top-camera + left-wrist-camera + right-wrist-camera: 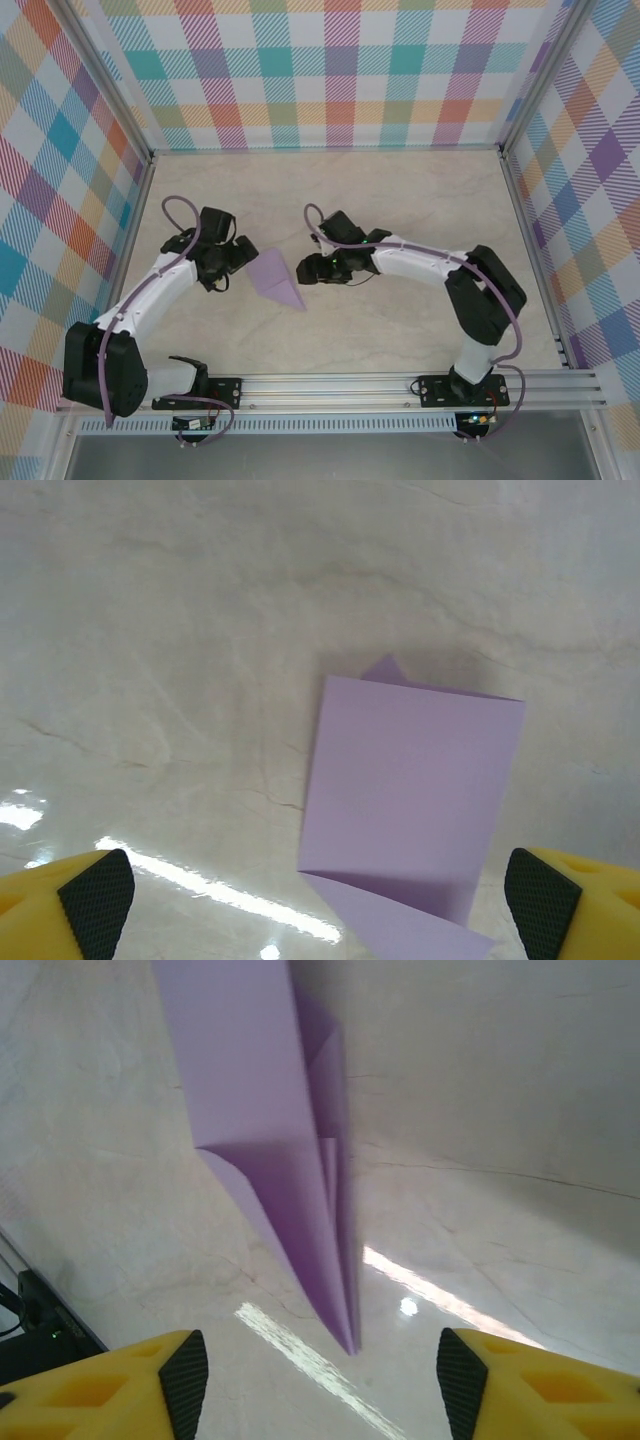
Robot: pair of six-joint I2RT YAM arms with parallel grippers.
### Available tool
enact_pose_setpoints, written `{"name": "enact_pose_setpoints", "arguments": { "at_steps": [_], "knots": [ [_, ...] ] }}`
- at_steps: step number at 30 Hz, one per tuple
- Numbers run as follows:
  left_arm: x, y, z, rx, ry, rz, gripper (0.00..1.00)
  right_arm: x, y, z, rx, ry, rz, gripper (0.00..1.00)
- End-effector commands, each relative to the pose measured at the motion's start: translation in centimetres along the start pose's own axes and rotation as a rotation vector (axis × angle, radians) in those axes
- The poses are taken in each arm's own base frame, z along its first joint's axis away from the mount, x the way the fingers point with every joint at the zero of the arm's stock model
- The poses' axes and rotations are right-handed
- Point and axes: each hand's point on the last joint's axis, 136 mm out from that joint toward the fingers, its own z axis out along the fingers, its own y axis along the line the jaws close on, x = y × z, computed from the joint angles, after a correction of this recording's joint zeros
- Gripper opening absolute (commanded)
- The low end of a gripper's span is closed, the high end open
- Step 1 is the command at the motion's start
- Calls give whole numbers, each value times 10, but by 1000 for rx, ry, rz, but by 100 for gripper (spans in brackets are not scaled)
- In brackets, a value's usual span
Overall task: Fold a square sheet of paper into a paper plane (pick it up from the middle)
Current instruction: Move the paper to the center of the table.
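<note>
While the left gripper gapes wide and the right gripper sits narrower, both empty, the light, flimsy paper plane likely wants a gentle pinch mid-crease.

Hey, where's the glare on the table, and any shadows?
Left wrist view: glare streaks on the table left of the lilac paper. Right wrist view: glare streaks beside the paper's tip, shade under its fold. Top view: even light, no glare.

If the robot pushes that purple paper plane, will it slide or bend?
The paper plane is thin folded paper, so it is probably light and floppy. It lies on the shiny table, so a push would likely slide it or crumple its tip.
</note>
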Motion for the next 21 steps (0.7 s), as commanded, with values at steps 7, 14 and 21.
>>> {"name": "enact_pose_setpoints", "arguments": {
  "at_steps": [7,14,21],
  "knots": [
    [7,27,-2,46,31,-85,98,0,46,51,-20,77,-92,57],
    [15,32,-1,74,56,-84,99,5,35,77,31,140,-67,54],
    [21,28,3,104,87,-71,99,21,-2,77,163,199,-134,53]
  ]
}}
